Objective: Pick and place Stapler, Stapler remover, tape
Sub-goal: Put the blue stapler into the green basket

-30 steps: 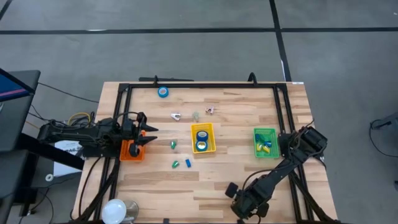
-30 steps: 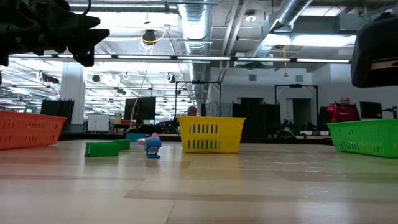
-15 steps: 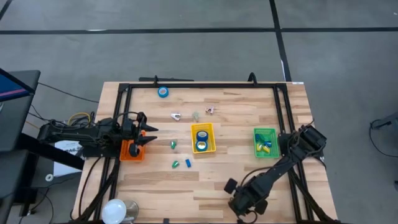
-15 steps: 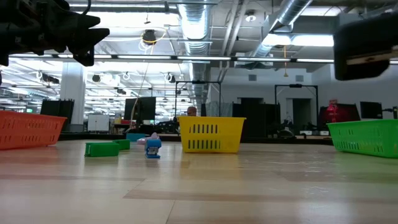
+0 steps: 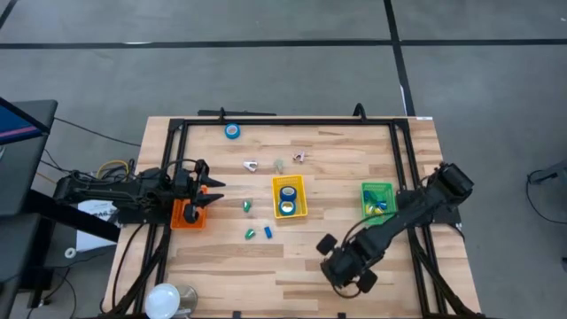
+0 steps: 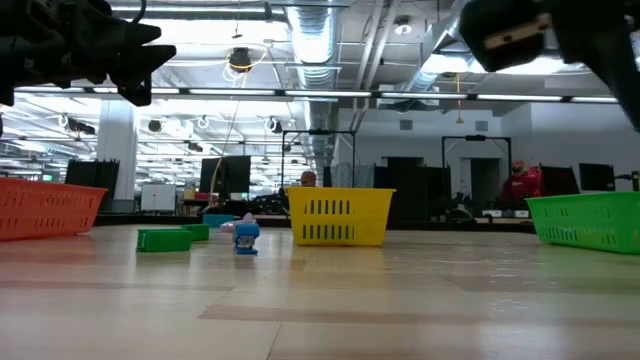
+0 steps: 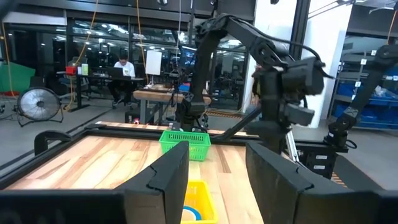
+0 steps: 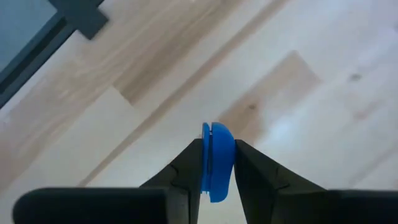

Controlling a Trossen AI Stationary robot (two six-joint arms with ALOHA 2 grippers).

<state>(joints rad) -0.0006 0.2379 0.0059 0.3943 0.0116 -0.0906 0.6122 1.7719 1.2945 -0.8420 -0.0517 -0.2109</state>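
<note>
Currently, my right gripper [image 8: 216, 163] clenched on a blue stapler held above the table's [image 5: 292, 266] front, left gripper [image 5: 211, 192] parted, empty, over the orange basket [image 5: 186, 215].

One camera hangs high up and looks straight down on the whole worktop [image 5: 292, 257] and both arms. One sits low at the worktop's edge and looks flat across the wood into the big room; both see the yellow basket [image 5: 288, 197]. The left wrist camera looks across the worktop, and the right wrist camera looks down, very close to the wood.
</note>
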